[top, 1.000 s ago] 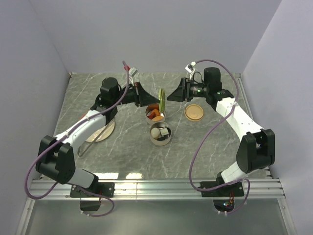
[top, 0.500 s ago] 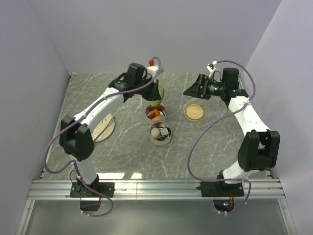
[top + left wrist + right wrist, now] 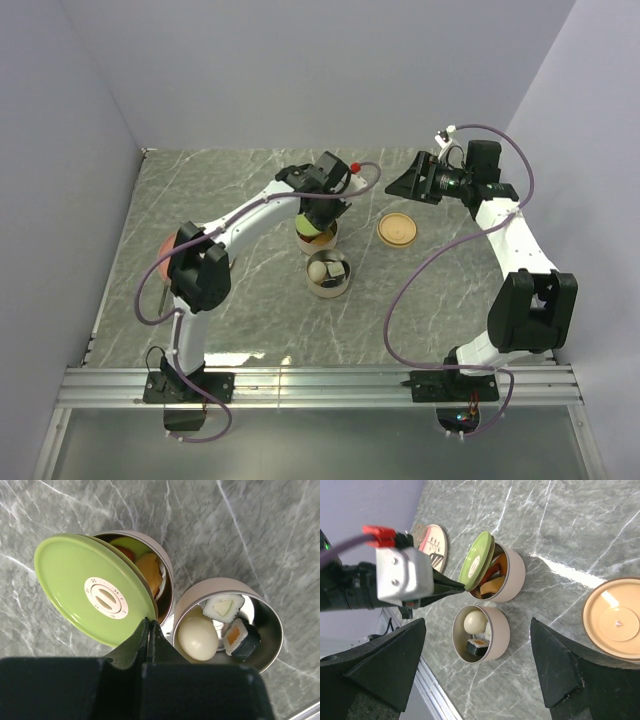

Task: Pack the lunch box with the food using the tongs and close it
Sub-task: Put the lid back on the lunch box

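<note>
Left arm has come down since a second ago. The left gripper [image 3: 149,625] now hangs over the far tin [image 3: 150,537] with the green lid [image 3: 92,587]. The right gripper [image 3: 400,186] has let go and backed off to the right.

The lunch box sits mid-table, its two tins side by side, touching or nearly so. The far tin holds orange chunks [image 3: 150,575]. The near tin [image 3: 227,581] holds the whitish ball [image 3: 198,638] and two roll pieces [image 3: 223,607]. The food looks all packed, so my read is we're in the closing step.

Green lid is tilted, low edge at the far tin's rim, part of the mouth uncovered, so not seated. Left fingers are pinched tight on the lid's edge. Right fingers are spread wide with nothing in them.

The orange lid [image 3: 398,230] lies flat on the table [image 3: 250,320], right of the tins and apart from them, near the right gripper. The pink plate [image 3: 436,537] is off to the left, well apart.

Next, as I judge it: level the green lid, centre it over the far tin, lower it, release. It's a thin-edge pinch, so the lid could pivot or slip and knock the near tin. After that the orange lid goes on the near tin.
</note>
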You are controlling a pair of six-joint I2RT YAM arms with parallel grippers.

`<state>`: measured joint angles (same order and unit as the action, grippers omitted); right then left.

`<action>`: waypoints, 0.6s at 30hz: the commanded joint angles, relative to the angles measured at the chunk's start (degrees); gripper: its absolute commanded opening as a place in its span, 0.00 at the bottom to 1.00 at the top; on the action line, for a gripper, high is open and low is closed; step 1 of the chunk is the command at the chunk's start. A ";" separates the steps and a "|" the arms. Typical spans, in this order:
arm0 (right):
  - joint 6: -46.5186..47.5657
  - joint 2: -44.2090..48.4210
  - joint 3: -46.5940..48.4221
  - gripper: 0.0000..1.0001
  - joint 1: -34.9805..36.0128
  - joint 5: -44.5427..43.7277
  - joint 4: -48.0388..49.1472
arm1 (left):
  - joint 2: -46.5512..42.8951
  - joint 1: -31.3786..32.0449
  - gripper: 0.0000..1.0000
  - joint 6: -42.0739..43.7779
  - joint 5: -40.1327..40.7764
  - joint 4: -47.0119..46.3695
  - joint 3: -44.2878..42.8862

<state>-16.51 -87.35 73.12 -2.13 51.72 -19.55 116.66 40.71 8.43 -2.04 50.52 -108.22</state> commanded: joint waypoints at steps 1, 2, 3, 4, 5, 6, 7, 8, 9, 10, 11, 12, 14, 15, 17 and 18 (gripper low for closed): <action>1.22 2.45 0.18 0.92 -0.42 0.66 0.13 | 0.85 0.95 0.00 3.09 5.47 3.09 -3.22; 1.22 2.36 0.18 0.92 -0.42 0.66 0.04 | 1.02 1.39 0.00 3.09 5.56 3.18 -3.13; 1.22 2.45 0.18 0.91 -0.50 0.66 0.04 | 1.55 1.65 0.00 3.35 6.17 3.70 -3.22; 1.31 2.36 0.18 0.92 -0.51 0.66 -0.05 | 1.81 1.92 0.00 3.53 6.44 3.88 -3.31; 1.39 2.27 0.09 0.92 -0.51 0.75 -0.05 | 1.90 2.53 0.00 3.70 6.61 4.06 -3.31; 1.48 2.19 0.09 0.92 -0.51 0.66 -0.14 | 2.43 2.88 0.00 3.88 6.87 4.23 -3.22; 1.57 2.10 0.09 0.92 -0.51 0.75 -0.31 | 2.52 3.15 0.00 4.14 6.96 4.58 -3.22; 1.83 1.84 0.35 0.92 -0.51 0.75 -0.75 | 2.87 3.67 0.00 4.32 6.88 5.28 -3.31; 1.92 1.75 0.44 0.92 -0.59 0.66 -1.01 | 3.39 3.94 0.00 4.67 6.96 5.72 -3.22; 2.18 1.66 0.44 0.92 -0.59 0.75 -1.19 | 3.57 4.03 0.00 4.84 6.97 5.90 -3.05; 2.27 1.66 0.53 0.92 -0.59 0.66 -1.45 | 3.83 4.29 0.00 5.02 6.97 6.34 -2.96; 2.27 1.66 0.44 0.92 -0.59 0.48 -1.45 | 4.45 4.38 0.00 5.46 6.97 6.69 -2.96; 2.62 1.66 0.53 0.92 -0.68 0.48 -1.72 | 5.06 4.47 0.00 5.90 7.05 7.39 -3.48; 2.63 1.57 0.53 0.92 -0.68 0.48 -1.89 | 5.68 4.47 0.00 6.42 7.23 8.27 -3.83; 3.06 1.31 0.79 0.92 -0.68 0.39 -2.42 | 5.86 4.64 0.05 6.78 7.14 8.45 -4.45; 3.33 1.13 0.97 0.92 -0.68 0.31 -2.68 | 5.60 4.82 0.09 7.13 7.05 8.71 -4.80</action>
<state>-14.79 -87.33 73.06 -2.31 51.81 -21.69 122.02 45.21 13.98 4.10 56.01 -110.08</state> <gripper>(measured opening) 0.918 0.059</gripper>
